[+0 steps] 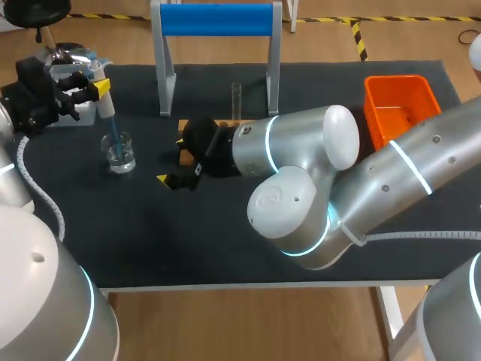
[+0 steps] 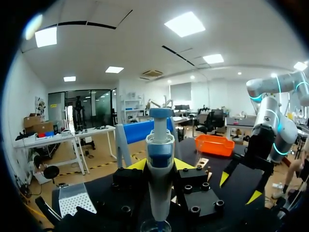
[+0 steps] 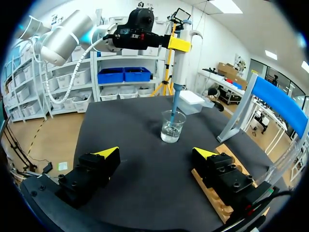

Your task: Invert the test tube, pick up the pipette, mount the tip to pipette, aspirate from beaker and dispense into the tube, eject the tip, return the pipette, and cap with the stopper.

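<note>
My left gripper is shut on the white and blue pipette, holding it upright at the table's left. The pipette's blue tip dips into the glass beaker, which holds clear liquid. To the beaker's right, my right gripper hangs low over the mat, open and empty, pointing at the beaker. A clear test tube stands upright behind my right arm, its base hidden. In the right wrist view the pipette and left gripper show above the beaker.
A wooden rack lies beside my right gripper. An orange bin sits at the back right. A blue-topped stand rises at the back middle. A white tip box rests behind the beaker.
</note>
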You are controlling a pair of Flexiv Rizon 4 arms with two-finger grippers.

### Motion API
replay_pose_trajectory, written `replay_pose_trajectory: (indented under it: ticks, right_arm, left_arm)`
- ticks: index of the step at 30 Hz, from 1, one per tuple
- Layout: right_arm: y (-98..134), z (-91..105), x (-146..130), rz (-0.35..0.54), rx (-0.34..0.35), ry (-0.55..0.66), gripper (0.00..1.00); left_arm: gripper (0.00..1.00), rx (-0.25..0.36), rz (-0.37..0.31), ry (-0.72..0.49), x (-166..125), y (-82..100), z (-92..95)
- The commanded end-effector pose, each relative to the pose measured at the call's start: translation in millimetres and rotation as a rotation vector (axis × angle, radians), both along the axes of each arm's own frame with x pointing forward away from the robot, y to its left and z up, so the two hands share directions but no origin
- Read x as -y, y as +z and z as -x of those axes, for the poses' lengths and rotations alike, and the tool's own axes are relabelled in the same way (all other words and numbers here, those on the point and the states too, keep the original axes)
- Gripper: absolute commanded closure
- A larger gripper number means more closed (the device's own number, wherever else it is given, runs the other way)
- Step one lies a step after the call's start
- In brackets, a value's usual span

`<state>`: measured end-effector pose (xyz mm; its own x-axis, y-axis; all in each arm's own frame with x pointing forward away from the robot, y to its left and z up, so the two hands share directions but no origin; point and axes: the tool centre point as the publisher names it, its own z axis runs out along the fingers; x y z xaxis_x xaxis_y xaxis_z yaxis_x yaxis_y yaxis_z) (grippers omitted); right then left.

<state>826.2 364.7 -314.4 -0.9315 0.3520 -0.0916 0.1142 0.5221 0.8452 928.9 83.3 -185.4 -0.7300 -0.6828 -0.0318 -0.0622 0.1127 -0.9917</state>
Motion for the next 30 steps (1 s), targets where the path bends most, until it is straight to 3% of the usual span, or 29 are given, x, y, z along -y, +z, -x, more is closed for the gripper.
replay_pose_trajectory:
  ticks: [1,9,16,25,30]
  right_arm:
    - [-0.8,-0.2,0.2,-0.002,0.0,0.001,0.0]
    - [14.3,1.2,13.3,-0.022,0.013,0.001,0.0]
    - [35.9,4.6,32.7,-0.066,0.005,0.118,0.0]
    - [91.4,-6.5,64.3,-0.175,0.012,0.243,0.0]
    - [122.1,-14.3,69.0,-0.176,-0.003,0.353,0.0]
  left_arm:
    - [1.0,0.001,-0.001,0.001,0.3,0.1,0.2]
    - [1.0,0.001,-0.001,0.001,0.3,0.1,0.2]
    - [1.0,0.001,-0.001,0.001,0.3,0.1,0.2]
    - [1.0,0.001,-0.001,0.001,0.3,0.1,0.2]
    - [1.0,0.001,-0.001,0.001,0.3,0.1,0.2]
